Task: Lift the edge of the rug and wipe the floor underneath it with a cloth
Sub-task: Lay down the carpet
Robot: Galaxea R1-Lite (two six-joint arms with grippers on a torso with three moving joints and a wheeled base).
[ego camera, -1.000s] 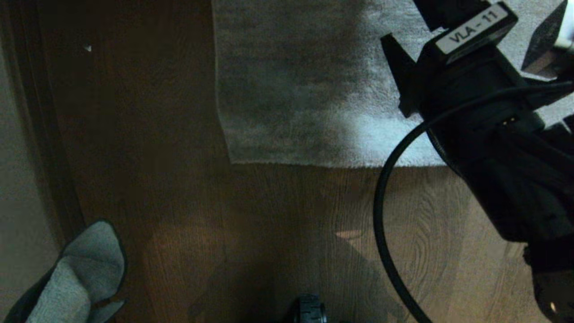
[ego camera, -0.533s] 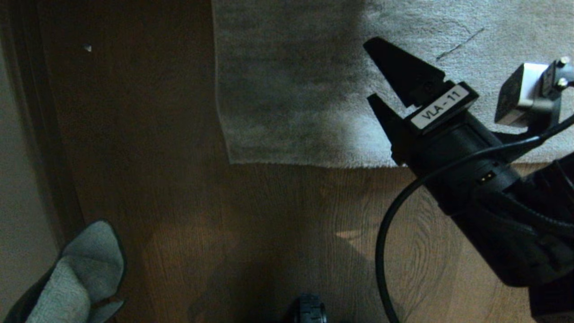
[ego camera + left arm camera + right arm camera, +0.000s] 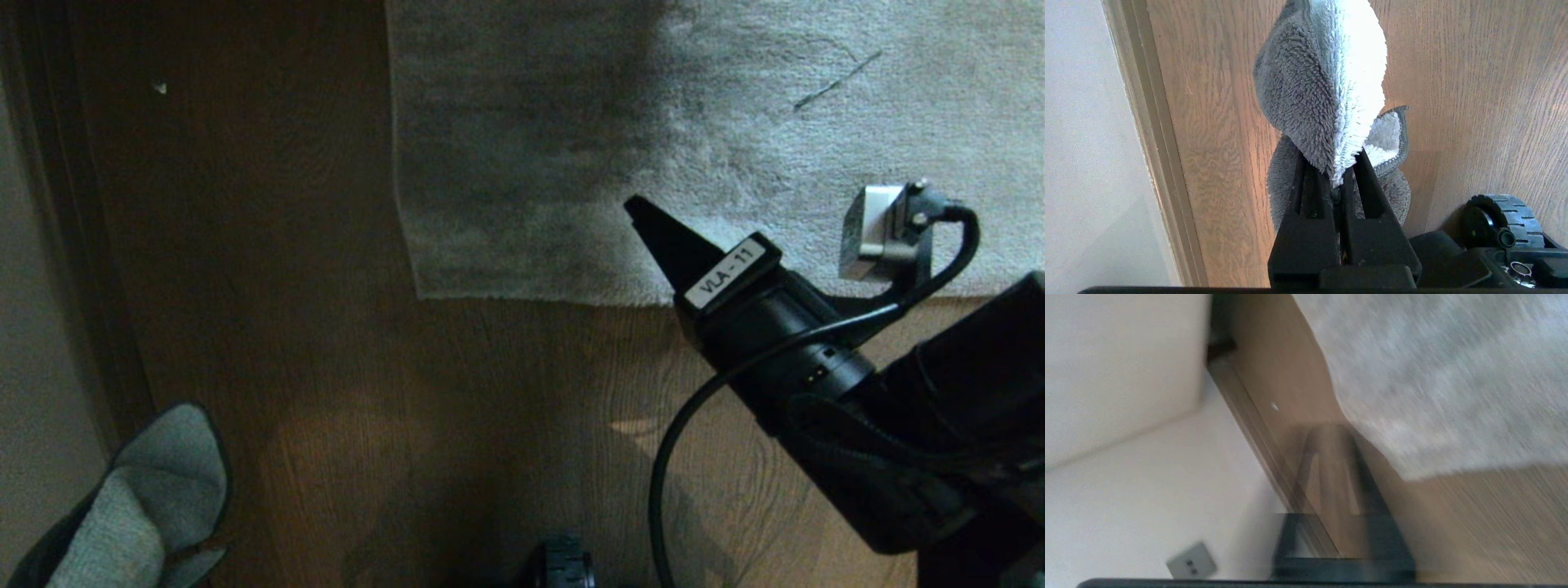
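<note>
**Right claw poised over the rug's near border, cloth held at far left**

Over the near border of the rug, the right gripper [image 3: 641,214] reaches in from the right of the head view, its dark fingers drawn together into a single point that aims toward the far left. The tip lies above the grey pile just beyond the rug edge [image 3: 539,299], which runs straight across the scene and lies flat on the floor [image 3: 457,425]; whether the tip touches the pile cannot be told. It holds nothing. A white label [image 3: 731,273] sits on the gripper's body, a black cable [image 3: 678,425] loops down from it toward the near side, and a small silver camera block [image 3: 878,233] juts out on its right.

The rug's square corner [image 3: 418,296] lies left of the gripper, with dark wooden planks beyond it as far as a baseboard [image 3: 77,245] along the left wall.

At the near left, well apart from the rug, the left gripper [image 3: 1338,179] is clamped on the cloth [image 3: 1323,90], whose fuzzy grey folds bunch up beyond its fingertips above bare floor beside the baseboard. A wheel [image 3: 1502,222] of the base shows near it.
</note>
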